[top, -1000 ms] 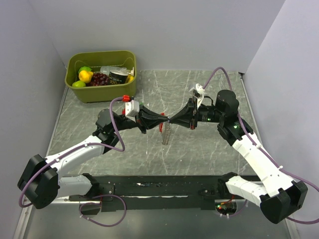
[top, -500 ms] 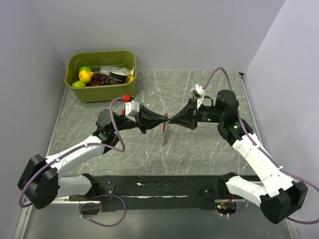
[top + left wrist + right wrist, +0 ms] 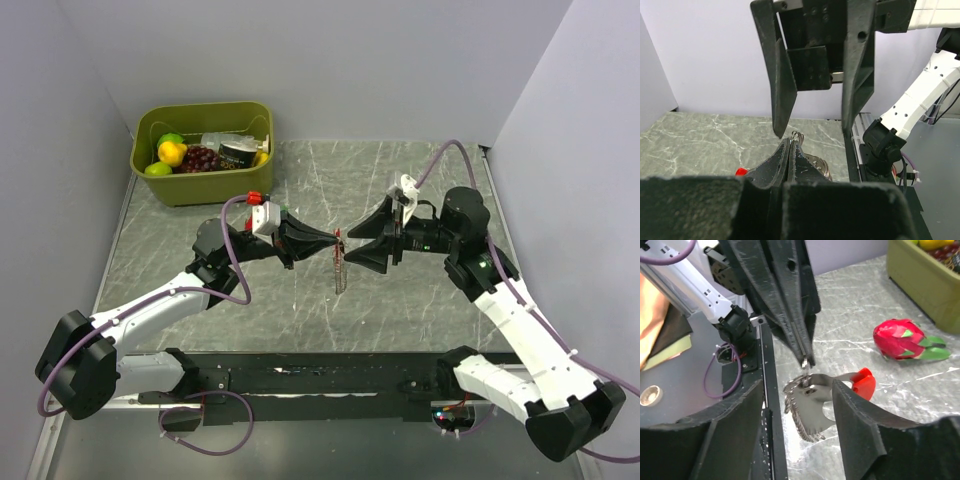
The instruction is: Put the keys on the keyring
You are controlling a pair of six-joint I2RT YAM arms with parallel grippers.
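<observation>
My left gripper [image 3: 334, 247] is shut on the silvery loop of the keyring [image 3: 340, 268], which hangs above the middle of the table. In the left wrist view the wire loop [image 3: 798, 135] sticks out past the closed fingertips [image 3: 785, 150]. Flat silver keys [image 3: 812, 410] hang fanned from the loop, and the red fob [image 3: 863, 382] sticks out beside them. My right gripper [image 3: 348, 248] stands open just right of the keys. Its fingers [image 3: 742, 415] flank the keys without touching them.
An olive bin [image 3: 205, 192] with toy fruit and a can stands at the back left. A red dragon-fruit toy [image 3: 900, 339] lies on the marble top under my left arm. A black rail [image 3: 320, 380] runs along the near edge.
The right gripper has opened, let go of the keys and drawn back a little to the right. The keyring now hangs from the left gripper alone.
</observation>
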